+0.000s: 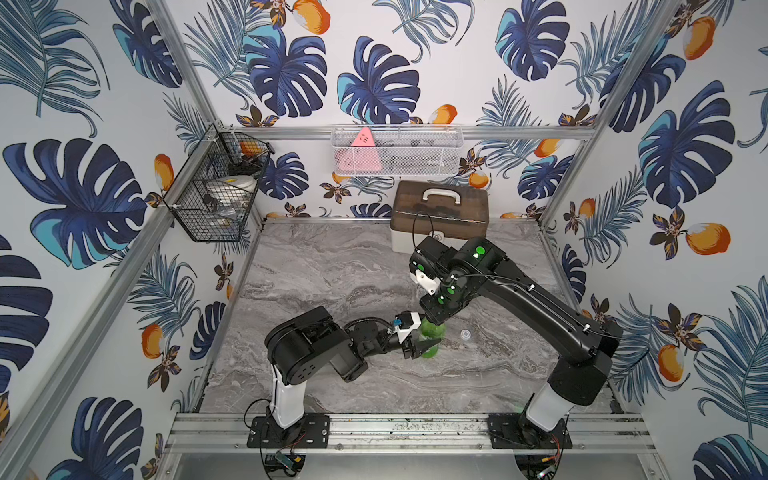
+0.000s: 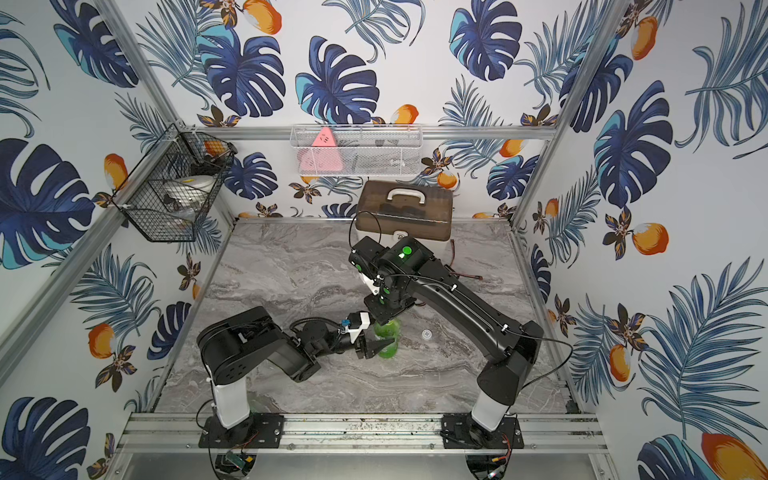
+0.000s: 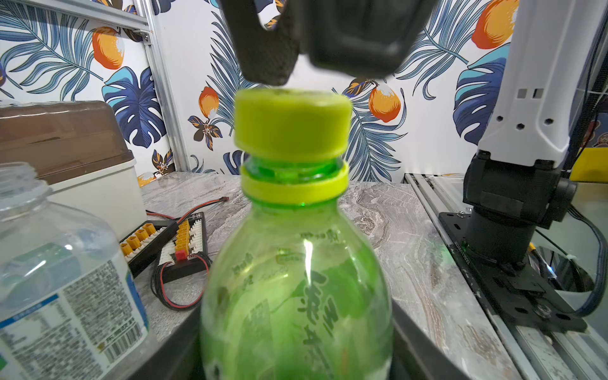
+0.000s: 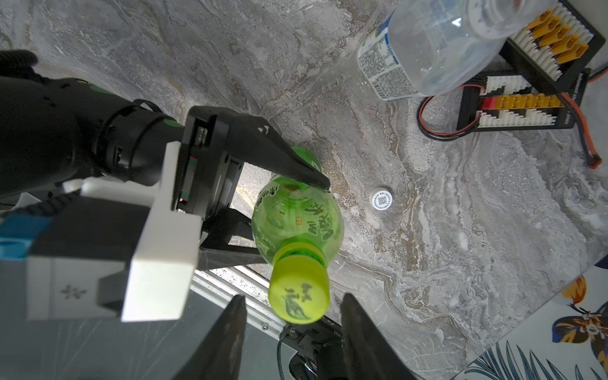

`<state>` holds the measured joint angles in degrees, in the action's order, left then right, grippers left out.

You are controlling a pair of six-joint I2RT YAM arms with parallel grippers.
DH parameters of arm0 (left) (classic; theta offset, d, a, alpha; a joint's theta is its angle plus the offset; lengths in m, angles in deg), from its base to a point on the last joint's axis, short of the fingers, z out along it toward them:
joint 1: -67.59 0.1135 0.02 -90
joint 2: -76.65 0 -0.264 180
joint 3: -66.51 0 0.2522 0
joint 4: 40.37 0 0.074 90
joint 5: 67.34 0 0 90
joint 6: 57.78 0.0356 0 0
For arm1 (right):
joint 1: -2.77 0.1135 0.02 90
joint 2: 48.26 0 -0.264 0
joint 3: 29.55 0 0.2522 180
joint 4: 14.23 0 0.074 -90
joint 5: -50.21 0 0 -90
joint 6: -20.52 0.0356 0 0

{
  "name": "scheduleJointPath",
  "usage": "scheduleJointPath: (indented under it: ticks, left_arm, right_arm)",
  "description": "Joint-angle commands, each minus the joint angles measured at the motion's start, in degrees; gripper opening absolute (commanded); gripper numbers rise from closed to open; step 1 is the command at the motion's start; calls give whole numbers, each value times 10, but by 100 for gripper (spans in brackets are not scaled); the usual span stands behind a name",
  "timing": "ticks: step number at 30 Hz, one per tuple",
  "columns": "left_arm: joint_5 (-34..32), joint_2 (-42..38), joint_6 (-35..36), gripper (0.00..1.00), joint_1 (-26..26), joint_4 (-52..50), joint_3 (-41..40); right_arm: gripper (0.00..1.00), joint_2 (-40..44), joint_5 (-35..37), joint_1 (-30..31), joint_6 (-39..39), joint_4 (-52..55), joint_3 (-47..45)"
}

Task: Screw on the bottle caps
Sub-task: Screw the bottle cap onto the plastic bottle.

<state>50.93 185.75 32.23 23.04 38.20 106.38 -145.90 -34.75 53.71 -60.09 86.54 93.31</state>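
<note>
Under R gripper [image 4: 292,304]: yellow-green cap [image 3: 291,121] atop green btl [image 3: 296,279].

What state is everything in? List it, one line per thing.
left hand: shut on the green bottle.
right hand: open, over the yellow-green cap.
green bottle: upright, held.
yellow-green cap: on the green bottle's neck, not gripped.
clear bottle: upright, uncapped.
whitish cap: loose on the table.
storage box: lid closed.
</note>
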Motion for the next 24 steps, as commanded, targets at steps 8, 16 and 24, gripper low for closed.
scheduleJointPath:
  ticks: [8,16,24]
  left_arm:
    - [19,8,0,69,-1,-37,-7]
    - [18,8,2,69,-1,-37,-8]
    - [19,8,2,69,-2,-37,-7]
  right_arm:
    - [45,-5,5,3,4,-3,-9]
    - [39,-2,-7,2,9,-9,-19]
    - [34,5,-30,-4,12,-24,-30]
